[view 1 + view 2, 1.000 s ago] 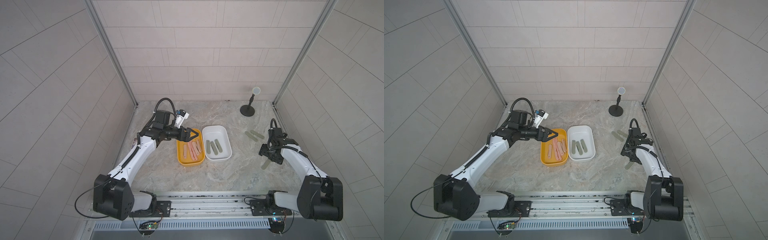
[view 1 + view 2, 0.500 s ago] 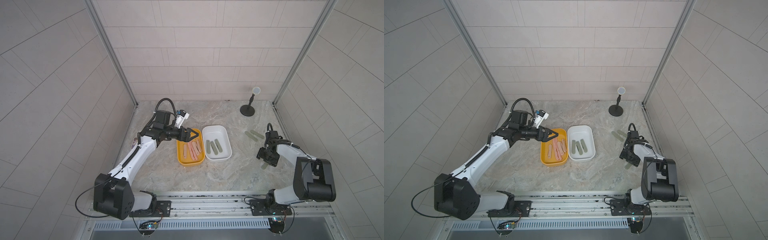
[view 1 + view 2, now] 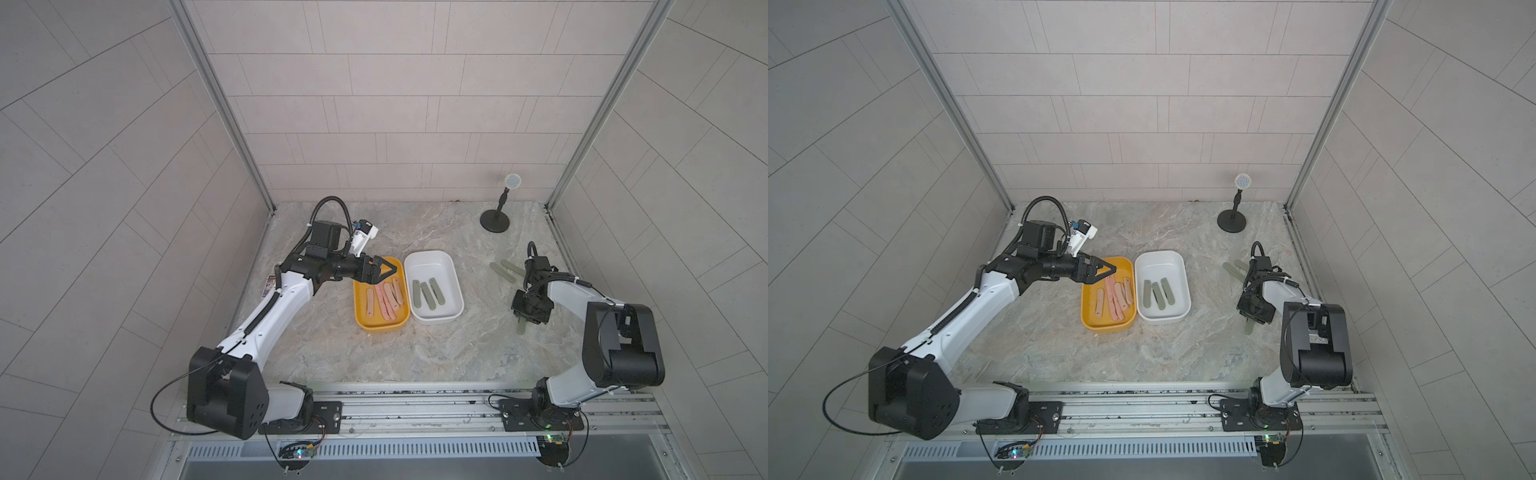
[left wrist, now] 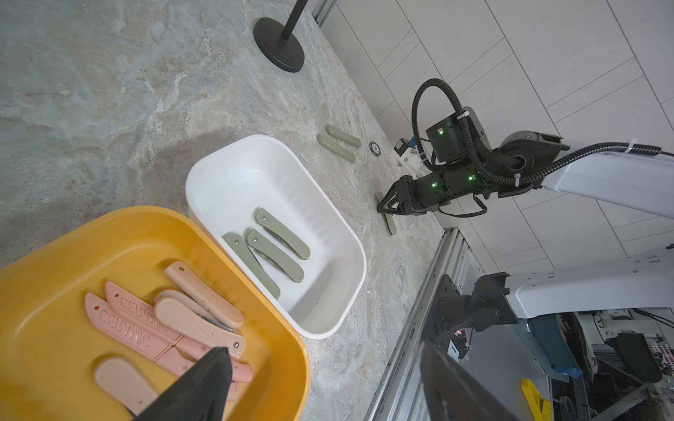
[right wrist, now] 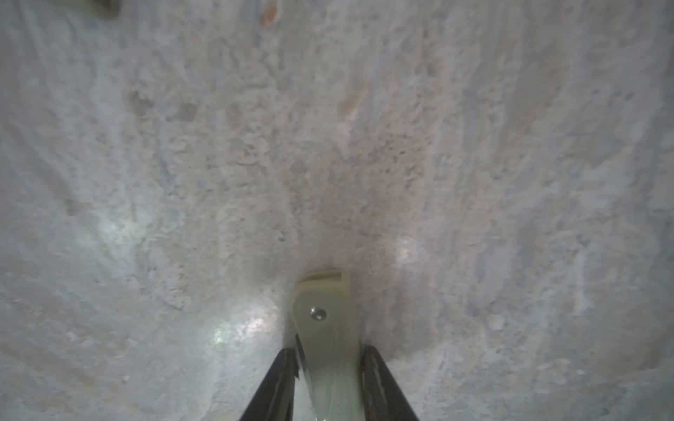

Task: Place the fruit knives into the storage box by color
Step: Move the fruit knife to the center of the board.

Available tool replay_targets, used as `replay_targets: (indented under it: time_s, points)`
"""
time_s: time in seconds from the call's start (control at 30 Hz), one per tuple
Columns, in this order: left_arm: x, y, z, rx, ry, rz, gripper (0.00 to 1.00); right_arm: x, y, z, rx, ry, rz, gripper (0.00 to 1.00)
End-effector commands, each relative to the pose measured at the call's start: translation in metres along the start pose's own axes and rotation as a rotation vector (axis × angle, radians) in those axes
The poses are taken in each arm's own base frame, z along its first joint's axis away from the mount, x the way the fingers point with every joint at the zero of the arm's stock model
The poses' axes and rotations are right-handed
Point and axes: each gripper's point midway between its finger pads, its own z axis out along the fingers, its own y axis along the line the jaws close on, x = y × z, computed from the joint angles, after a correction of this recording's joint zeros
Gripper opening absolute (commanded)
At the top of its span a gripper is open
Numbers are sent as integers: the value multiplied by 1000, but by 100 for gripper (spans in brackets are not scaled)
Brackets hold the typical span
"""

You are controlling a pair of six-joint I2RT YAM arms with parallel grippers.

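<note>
Fingers (image 5: pixel 277 382) of my right gripper (image 5: pixel 328 351) have just pinched a grey-green knife (image 5: pixel 321 313) right of the white box (image 3: pixel 430 266), its next home; my left gripper (image 3: pixel 390 271) gapes empty.

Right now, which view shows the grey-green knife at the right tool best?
Right wrist: close-up of the grey-green knife, rivet visible, gripped by the right tool. Both top views show only its end poking out under the tool; left wrist shows it small, far off.
</note>
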Motion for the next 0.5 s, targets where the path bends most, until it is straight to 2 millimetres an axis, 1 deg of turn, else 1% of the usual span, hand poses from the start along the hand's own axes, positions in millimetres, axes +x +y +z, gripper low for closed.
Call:
replay_targets:
  time_s: [0.0,0.13,0.3,0.47]
  points:
    - [5,3,0,-11,13,11,88,6,10,1,30,33,-68,30]
    - [5,8,-4,-25,1,5,88,1,35,-2,51,29,-157,29]
    - [2,17,-12,-38,-19,-24,88,-6,74,-1,47,28,-242,28]
    - [2,22,-17,-40,-26,-49,88,-10,101,1,40,29,-292,28]
